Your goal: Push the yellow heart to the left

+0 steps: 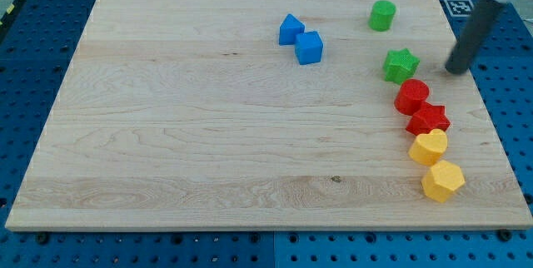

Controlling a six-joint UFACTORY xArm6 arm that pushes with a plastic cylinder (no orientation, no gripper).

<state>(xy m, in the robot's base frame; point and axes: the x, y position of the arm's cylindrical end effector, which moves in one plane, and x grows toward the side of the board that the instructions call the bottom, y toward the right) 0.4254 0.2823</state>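
Observation:
The yellow heart (428, 146) lies near the board's right edge, touching a red star (428, 119) above it and a yellow hexagon (442, 181) below it. My tip (454, 71) rests on the board at the upper right. It is to the right of the green star (400, 65), well above the yellow heart and slightly to its right. It touches no block.
A red round block (411, 96) sits between the green star and the red star. A green cylinder (382, 15) stands near the top. Two blue blocks, a pointed one (291, 29) and a cube (309, 47), touch at top centre. The wooden board's (166, 135) right edge runs just beyond the yellow blocks.

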